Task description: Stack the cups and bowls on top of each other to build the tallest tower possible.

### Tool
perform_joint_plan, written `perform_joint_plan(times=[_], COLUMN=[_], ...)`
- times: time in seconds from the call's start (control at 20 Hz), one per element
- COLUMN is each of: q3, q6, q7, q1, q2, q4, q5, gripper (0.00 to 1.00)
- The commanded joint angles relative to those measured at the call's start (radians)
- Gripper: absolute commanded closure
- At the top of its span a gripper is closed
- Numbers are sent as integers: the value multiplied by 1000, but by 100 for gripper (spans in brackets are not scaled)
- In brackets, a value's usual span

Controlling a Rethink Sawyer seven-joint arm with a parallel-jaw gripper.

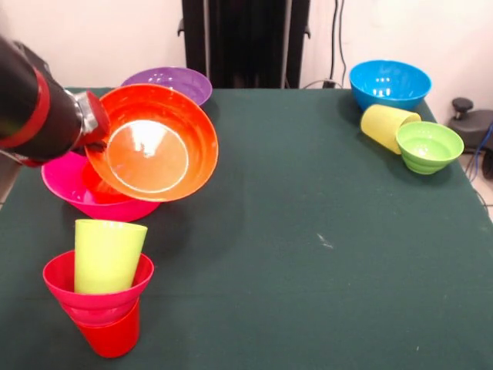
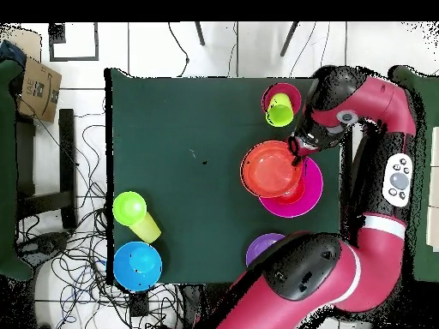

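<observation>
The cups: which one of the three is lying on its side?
The pale yellow cup lies on its side between the blue bowl and green bowl. The lime green cup and red cup stand upright, stacked.

Claw (image 1: 98, 132) fingers closed on orange bowl (image 1: 152, 142) rim. Pink bowl (image 1: 73, 189) partly covered by orange bowl. Purple bowl (image 2: 261, 249) half concealed under arm overhead. Red cup (image 1: 112, 335) cut off by bottom edge, upper part masked by magenta bowl (image 1: 58, 281).
</observation>
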Motion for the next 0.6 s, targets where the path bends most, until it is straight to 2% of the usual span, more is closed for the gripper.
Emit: perform_joint_plan(times=[0.05,0.3,0.6], q3=[87,120,162], q6=[117,178,221], q7=[-411,-480,-556], q1=[34,48,38], q2=[73,127,154], q4=[-108,-203,-253], q5=[-124,-209,-287], gripper=[100,100,100])
